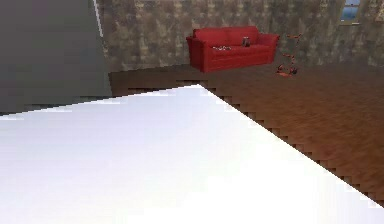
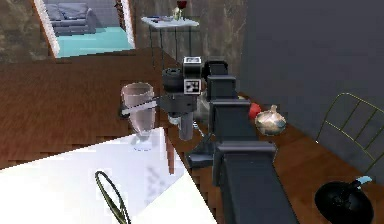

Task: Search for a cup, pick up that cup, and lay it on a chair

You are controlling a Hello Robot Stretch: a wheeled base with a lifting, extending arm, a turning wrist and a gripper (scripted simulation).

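Note:
A clear glass cup [image 2: 138, 118] shows at the far corner of the white table [image 2: 70, 185], its foot against the tabletop's edge. The dark arm rises from the bottom of the arm side view to two white marked squares, and left of them the gripper [image 2: 140, 106] reaches across the cup's upper half. I cannot tell whether the gripper holds the cup or whether the cup stands on the table. A chair with a thin wire back [image 2: 337, 103] stands at the arm side view's right.
The white table [image 1: 150, 160] spreads across the forward view's lower part, with a red sofa [image 1: 232, 47] by the far wall. Right of the arm lie a red ball [image 2: 254, 109], a garlic bulb [image 2: 270, 121] and a black pan [image 2: 345, 203]. A small side table [image 2: 168, 22] stands beside a doorway.

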